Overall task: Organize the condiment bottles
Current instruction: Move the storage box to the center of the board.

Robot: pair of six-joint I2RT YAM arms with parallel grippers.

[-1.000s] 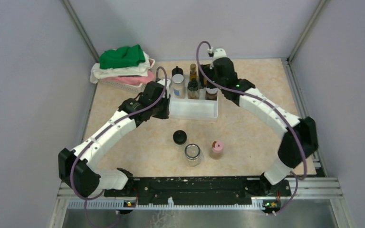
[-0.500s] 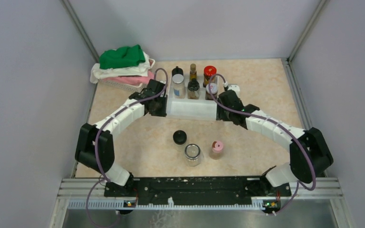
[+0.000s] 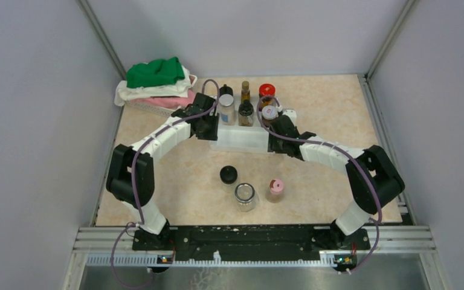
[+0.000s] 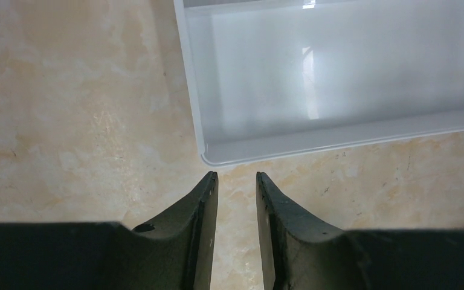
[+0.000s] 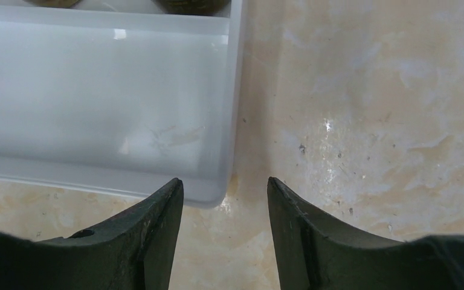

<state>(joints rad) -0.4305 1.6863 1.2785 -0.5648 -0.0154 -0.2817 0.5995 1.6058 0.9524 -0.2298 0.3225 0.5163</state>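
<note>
Beige marbled worktop (image 3: 326, 109) stretches between pale grey walls. Low over it, the left gripper (image 4: 235, 180) has its black fingers only a narrow slit apart, with nothing between them. Just ahead of the tips sits a rounded near corner of the white plastic stepped tray (image 4: 338, 139). The right gripper (image 5: 223, 181) stands wider, one finger on each side of the tray's other near corner, the thin side wall running up the frame between them; whether a finger touches it I cannot tell.

Seen from above, the tray lies in the upper middle of the frame. Six condiment bottles stand on its rear steps: a small black-capped jar (image 3: 226, 90), a silver-capped labelled jar (image 3: 227, 109), a slim amber bottle (image 3: 245, 90), a dark jar with a black cap (image 3: 246, 112), a red-capped jar (image 3: 267, 90) and a jar with a white-red cap (image 3: 269, 112). Lower in the frame, well apart from the tray, three more stand on the worktop: a squat black-lidded jar (image 3: 228, 176), a wide silver-lidded glass jar (image 3: 244, 196) and a pink-capped jar (image 3: 275, 188).

At upper left a white basket (image 3: 138, 107) holds folded cloths, green on top.
</note>
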